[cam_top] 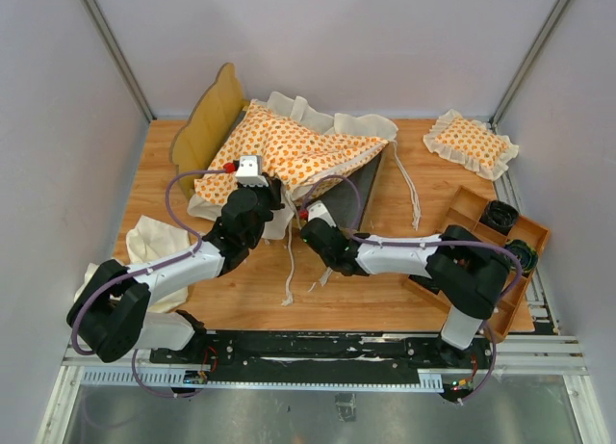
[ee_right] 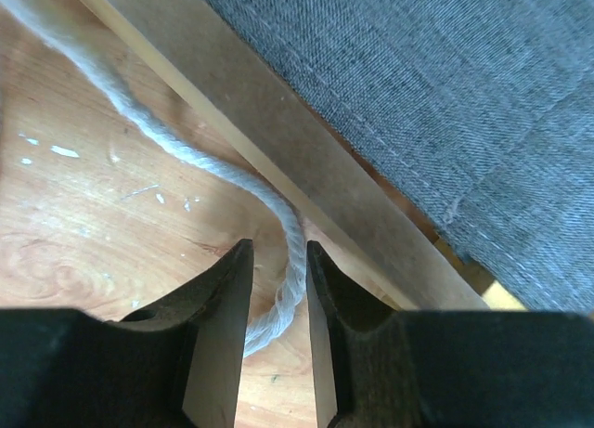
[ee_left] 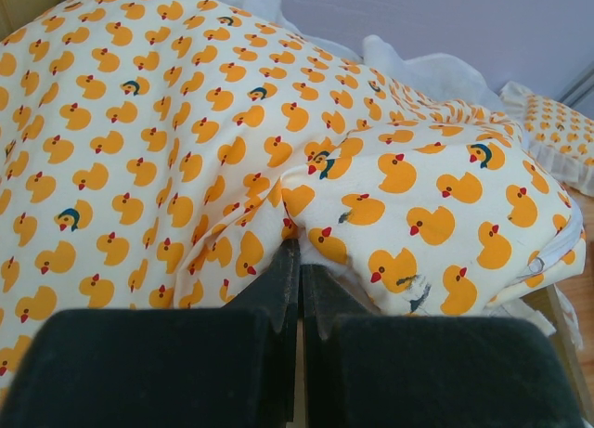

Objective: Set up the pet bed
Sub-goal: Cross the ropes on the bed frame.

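1. Cushion (cam_top: 289, 150): askew over frame (cam_top: 207, 117), base partly bare; not yet seated.
2. Left pincer (ee_left: 299, 261): shut at a cushion fold, probably to tug it; actual hold unclear.
3. Right pincer (ee_right: 278, 249): narrowly parted astride string (ee_right: 186, 154) on worktop (ee_right: 93, 242), beside frame rail.

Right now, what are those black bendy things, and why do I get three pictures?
Those are a robot's left arm and right arm, each ending in a two-finger gripper. The big picture looks down from above. The other two come from a little camera on each wrist. On the wooden table lie a small bed frame, a duck-print cushion draped over it, a little matching pillow, a cream cloth and a tray. The left gripper is shut and seems to pinch a fold of the cushion. The right gripper is open, with a finger on either side of a white tie string by the bed's wooden rail.
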`<state>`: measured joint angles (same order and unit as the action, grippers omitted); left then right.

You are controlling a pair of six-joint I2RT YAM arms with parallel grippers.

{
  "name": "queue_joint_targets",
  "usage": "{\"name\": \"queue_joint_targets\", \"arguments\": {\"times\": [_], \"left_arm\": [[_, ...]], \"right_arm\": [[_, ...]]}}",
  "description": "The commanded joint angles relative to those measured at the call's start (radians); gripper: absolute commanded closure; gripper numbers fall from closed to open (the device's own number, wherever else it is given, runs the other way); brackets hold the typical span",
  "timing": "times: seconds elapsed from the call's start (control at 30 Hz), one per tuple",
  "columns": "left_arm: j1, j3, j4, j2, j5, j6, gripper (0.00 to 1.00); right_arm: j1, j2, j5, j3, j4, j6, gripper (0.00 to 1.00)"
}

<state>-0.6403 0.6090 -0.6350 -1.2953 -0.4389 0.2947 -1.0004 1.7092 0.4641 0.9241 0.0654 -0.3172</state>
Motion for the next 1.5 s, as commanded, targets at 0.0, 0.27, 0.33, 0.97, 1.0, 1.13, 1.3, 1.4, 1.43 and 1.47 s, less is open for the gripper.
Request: {"name": "queue_joint_targets", "arguments": {"times": [0.0, 0.27, 0.33, 0.97, 1.0, 1.13, 1.3, 1.4, 1.43, 1.47], "left_arm": [[0.014, 0.000, -0.032, 0.009, -0.003, 0.000, 1.00], [0.014, 0.001, -0.029, 0.019, -0.005, -0.006, 1.00], [0.014, -0.001, -0.028, 0.024, -0.008, -0.007, 1.00], [0.014, -0.023, -0.028, 0.039, -0.006, 0.010, 1.00], [0.014, -0.022, -0.028, 0.039, -0.004, 0.012, 1.00], [0.014, -0.021, -0.028, 0.036, 0.003, 0.015, 1.00], [0.014, -0.020, -0.026, 0.040, 0.000, 0.011, 1.00], [0.014, -0.021, -0.026, 0.041, -0.003, 0.009, 1.00], [0.014, -0.020, -0.027, 0.039, -0.002, 0.010, 1.00], [0.014, -0.020, -0.027, 0.037, 0.001, 0.013, 1.00]], "right_arm": [[0.012, 0.054, 0.057, 0.035, 0.030, 0.019, 0.69], [0.015, 0.095, -0.042, 0.058, 0.072, 0.002, 0.73], [0.014, 0.077, -0.080, 0.042, 0.061, -0.002, 0.82], [-0.005, -0.081, 0.100, -0.016, 0.125, -0.012, 0.79], [0.002, -0.085, 0.096, -0.018, 0.118, -0.012, 0.77], [0.024, -0.096, 0.010, -0.033, 0.070, -0.016, 0.65], [0.068, -0.078, -0.109, -0.082, 0.013, -0.099, 0.63], [0.074, -0.074, -0.125, -0.105, -0.014, -0.133, 0.62], [0.076, -0.071, -0.131, -0.111, -0.018, -0.143, 0.63], [0.078, -0.068, -0.141, -0.113, -0.022, -0.147, 0.63]]}}
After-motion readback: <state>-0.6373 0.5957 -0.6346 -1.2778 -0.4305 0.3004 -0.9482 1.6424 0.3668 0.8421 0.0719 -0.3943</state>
